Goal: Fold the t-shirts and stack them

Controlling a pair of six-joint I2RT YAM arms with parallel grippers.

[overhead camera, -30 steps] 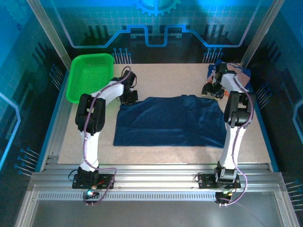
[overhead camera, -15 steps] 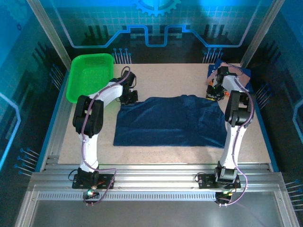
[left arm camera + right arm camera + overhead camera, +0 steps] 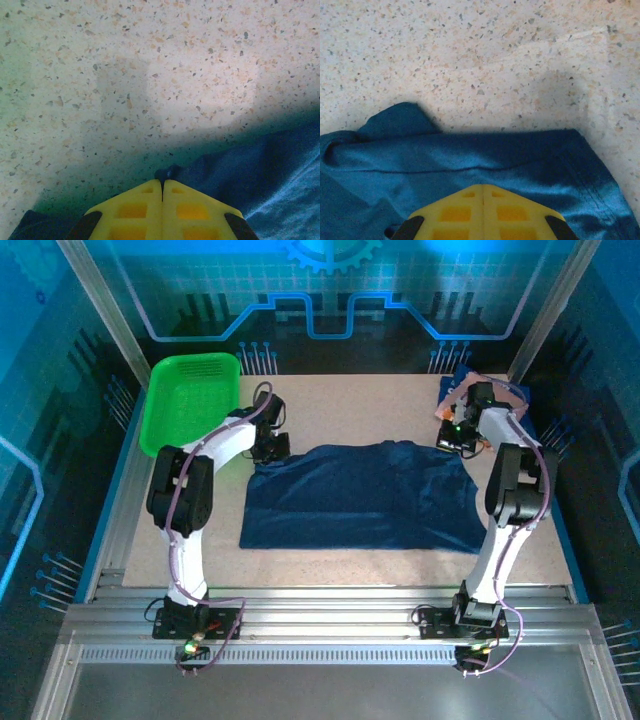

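Observation:
A dark navy t-shirt (image 3: 360, 498) lies spread flat in the middle of the table. My left gripper (image 3: 272, 446) sits at its far left corner; in the left wrist view the yellow fingers (image 3: 135, 210) are shut, and a small pinch of the navy t-shirt (image 3: 270, 170) pokes out at the tips of the left gripper (image 3: 162, 181). My right gripper (image 3: 458, 436) is at the far right corner. There the right gripper (image 3: 482, 188) is shut, its tips down in the blue t-shirt (image 3: 470, 160). A second t-shirt (image 3: 512, 396) with a pinkish panel lies at the back right.
A bright green mesh basket (image 3: 190, 400) stands at the back left, close to the left arm. The speckled tabletop (image 3: 350, 410) is bare beyond the shirt's far edge. Frame posts and blue walls ring the table.
The right gripper has closed at the shirt's far right corner, and its arm has swung outward to the right. The left arm's elbow has shifted left; its gripper stays shut.

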